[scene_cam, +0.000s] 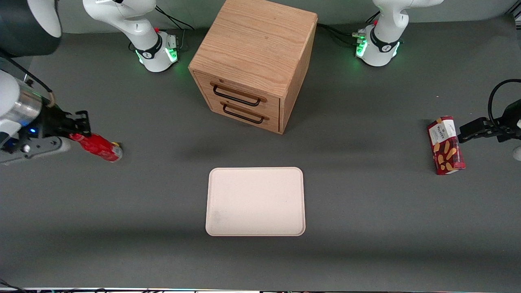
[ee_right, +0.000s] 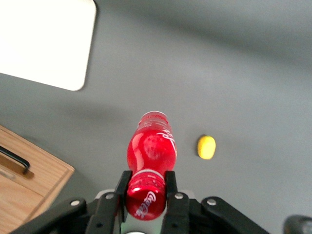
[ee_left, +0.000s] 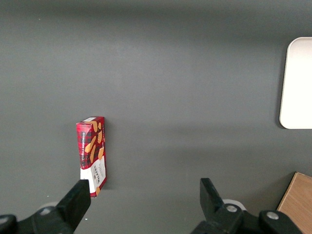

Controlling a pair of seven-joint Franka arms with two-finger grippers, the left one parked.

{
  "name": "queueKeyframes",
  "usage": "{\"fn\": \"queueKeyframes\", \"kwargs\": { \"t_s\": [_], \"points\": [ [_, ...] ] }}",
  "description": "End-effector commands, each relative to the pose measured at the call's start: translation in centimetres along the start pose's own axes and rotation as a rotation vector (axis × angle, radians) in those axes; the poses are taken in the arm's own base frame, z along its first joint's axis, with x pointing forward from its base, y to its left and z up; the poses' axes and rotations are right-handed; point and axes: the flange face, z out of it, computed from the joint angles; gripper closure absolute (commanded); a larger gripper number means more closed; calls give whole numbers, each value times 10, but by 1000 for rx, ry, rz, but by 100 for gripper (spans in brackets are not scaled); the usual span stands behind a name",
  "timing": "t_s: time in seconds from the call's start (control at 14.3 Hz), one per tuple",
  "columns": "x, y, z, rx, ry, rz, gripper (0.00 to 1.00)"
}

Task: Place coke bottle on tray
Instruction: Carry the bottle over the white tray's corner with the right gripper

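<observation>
Coke bottle (scene_cam: pixel 97 147) in the front view is held tilted at the working arm's end of the counter (scene_cam: pixel 366 228), its narrow end in the gripper (scene_cam: pixel 75 132) and its base pointing down toward the counter's middle. The gripper's two black fingers are closed on the bottle's neck end. Whether the bottle's base touches the counter cannot be told from this view. A small yellow thing (scene_cam: pixel 117 144) shows just beside the bottle's base. The tray (scene_cam: pixel 255 201) lies flat and bare near the counter's middle, well apart from the bottle and nearer to the front camera than the wooden cabinet (scene_cam: pixel 254 61). The cabinet has two drawers with dark handles, both closed. A red biscuit box (scene_cam: pixel 445 145) lies toward the parked arm's end of the counter.

From the left wrist view, the biscuit box (ee_left: pixel 91 155) lies on the grey counter (ee_left: pixel 185 73), with a rounded corner of the tray (ee_left: pixel 297 83) and a corner of the cabinet (ee_left: pixel 298 202) at the picture's edge.

From the right wrist view, the gripper (ee_right: pixel 146 187) clamps the bottle (ee_right: pixel 151 148) between both fingers (ee_right: pixel 122 185), with white lettering visible on the red body. The yellow thing (ee_right: pixel 206 147) lies on the counter (ee_right: pixel 234 73) near the bottle. A corner of the tray (ee_right: pixel 44 44) and part of the cabinet (ee_right: pixel 29 185) with a drawer handle are also in sight, apart from the bottle.
</observation>
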Motion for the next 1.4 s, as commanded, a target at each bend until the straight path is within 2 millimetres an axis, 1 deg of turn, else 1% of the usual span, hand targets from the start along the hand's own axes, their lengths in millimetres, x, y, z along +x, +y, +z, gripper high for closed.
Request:
{"fn": "queueKeyframes", "kwargs": {
  "t_s": [0.0, 0.14, 0.28, 0.42, 0.56, 0.77, 0.98, 1.05, 1.12, 1.26, 1.33],
  "points": [
    [26, -43, -7, 53, 46, 43, 100],
    [40, -72, -1, 83, 89, 34, 100],
    [61, -92, 15, 106, 133, 1, 100],
    [86, -120, 42, 106, 176, -37, 100],
    [105, -148, 68, 90, 209, -74, 100],
    [133, -170, 115, 109, 231, -103, 100],
    [153, -194, 159, 42, 260, -146, 100],
    [159, -198, 174, 44, 263, -149, 100],
    [163, -207, 188, 39, 272, -163, 100],
    [173, -209, 213, 26, 282, -169, 100],
    [175, -209, 218, 20, 285, -170, 100]
  ]
}}
